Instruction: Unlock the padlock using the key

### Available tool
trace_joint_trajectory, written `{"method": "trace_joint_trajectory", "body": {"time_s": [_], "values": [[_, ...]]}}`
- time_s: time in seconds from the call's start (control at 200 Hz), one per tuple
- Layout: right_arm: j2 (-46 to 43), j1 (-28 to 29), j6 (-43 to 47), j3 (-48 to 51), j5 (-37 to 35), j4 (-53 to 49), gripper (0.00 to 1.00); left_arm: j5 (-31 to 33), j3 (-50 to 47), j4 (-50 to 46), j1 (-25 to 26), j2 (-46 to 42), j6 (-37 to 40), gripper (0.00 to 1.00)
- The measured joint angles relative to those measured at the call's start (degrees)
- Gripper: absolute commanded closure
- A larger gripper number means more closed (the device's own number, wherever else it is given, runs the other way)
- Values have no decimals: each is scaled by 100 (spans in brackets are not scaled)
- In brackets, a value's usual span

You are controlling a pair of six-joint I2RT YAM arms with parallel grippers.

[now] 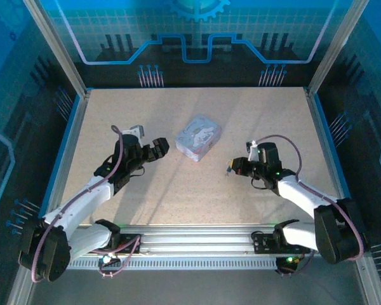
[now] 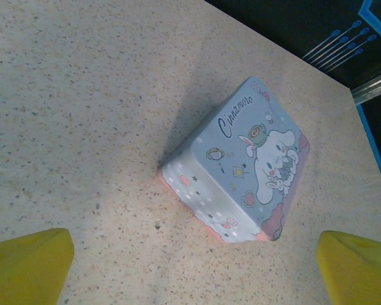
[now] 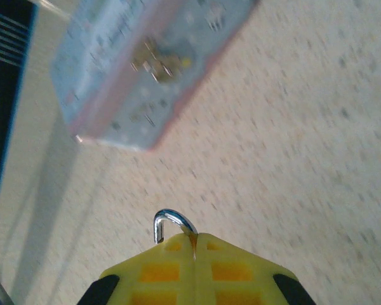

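A: What stood in the way on the table [image 1: 178,197]?
B: The box [image 1: 198,137], in the middle.
A: And the room around it?
B: Free on all sides. The left gripper [image 1: 162,147] and the right gripper [image 1: 232,168] were both apart from it.

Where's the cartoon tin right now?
Top view: the tin sits centre-frame, between the open left gripper on its left and the right gripper on its near right, which is shut on a small padlock.

White-and-black arms [image 1: 82,197] (purple cables [image 1: 298,154] looped along them) end in yellow jaws.
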State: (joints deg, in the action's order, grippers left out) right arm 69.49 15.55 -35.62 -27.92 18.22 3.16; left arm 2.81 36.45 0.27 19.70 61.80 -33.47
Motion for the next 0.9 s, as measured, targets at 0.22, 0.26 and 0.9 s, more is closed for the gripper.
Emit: {"method": "trace_joint_trajectory", "body": {"time_s": [0.22, 0.26, 0.9], "values": [[730, 9, 461, -251, 70, -1008, 94, 50, -11, -4, -44, 7, 7, 1], [922, 17, 501, -323, 98, -1025, 89, 50, -11, -7, -44, 11, 7, 1], [-50, -413, 1392, -1045, -918, -1558, 14, 413, -26, -131, -483, -28, 225, 1]]}}
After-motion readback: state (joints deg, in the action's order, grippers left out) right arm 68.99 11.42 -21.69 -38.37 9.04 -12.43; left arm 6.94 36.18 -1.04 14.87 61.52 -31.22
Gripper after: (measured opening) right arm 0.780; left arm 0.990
